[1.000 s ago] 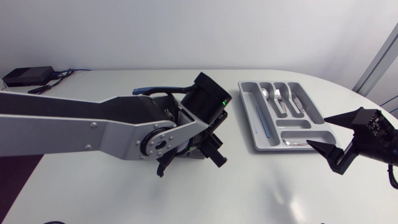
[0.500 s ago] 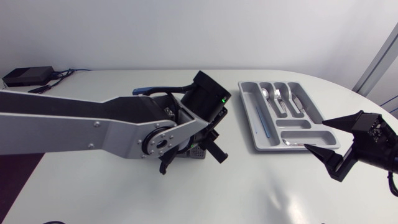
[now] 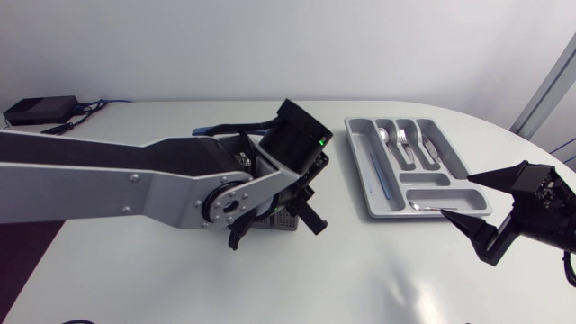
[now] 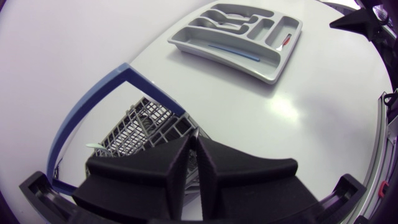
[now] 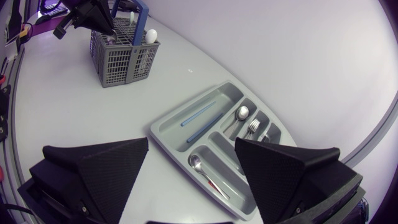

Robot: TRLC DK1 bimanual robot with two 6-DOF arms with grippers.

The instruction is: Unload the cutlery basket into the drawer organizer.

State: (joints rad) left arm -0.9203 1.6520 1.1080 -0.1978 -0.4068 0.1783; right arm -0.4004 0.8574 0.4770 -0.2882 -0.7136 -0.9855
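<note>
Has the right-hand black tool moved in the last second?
Yes: the right tool drew slightly back from the drawer organizer, toward the camera.

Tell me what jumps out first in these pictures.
The big silver-grey left arm stretches across the table, with the left gripper down at the grey cutlery basket. Beside it lies the drawer organizer, with the right gripper, fingers open, at its near corner.

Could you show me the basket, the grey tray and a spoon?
Cutlery basket (image 5: 124,62), right wrist view, its grey mesh side wall.
Drawer organizer (image 3: 363,171), head view, wall of its long compartment.
Spoon (image 5: 195,161), right wrist view, its bowl.
</note>
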